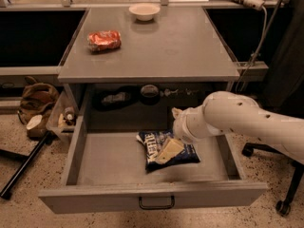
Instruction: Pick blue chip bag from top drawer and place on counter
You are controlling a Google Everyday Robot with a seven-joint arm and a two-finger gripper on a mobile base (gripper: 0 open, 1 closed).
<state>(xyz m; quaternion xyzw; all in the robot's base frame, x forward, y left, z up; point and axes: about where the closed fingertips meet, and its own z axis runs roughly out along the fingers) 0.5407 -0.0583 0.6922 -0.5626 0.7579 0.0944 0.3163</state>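
Reaching down into the open top drawer, my gripper is coming down above the blue chip bag, its pale tip over the bag's middle. The pincer is spread. The bag lies on the drawer floor, right of centre and nearer the front. My arm enters from the right, above the drawer's side wall. The counter carries an orange-red snack bag at left and a white bowl near its far edge.
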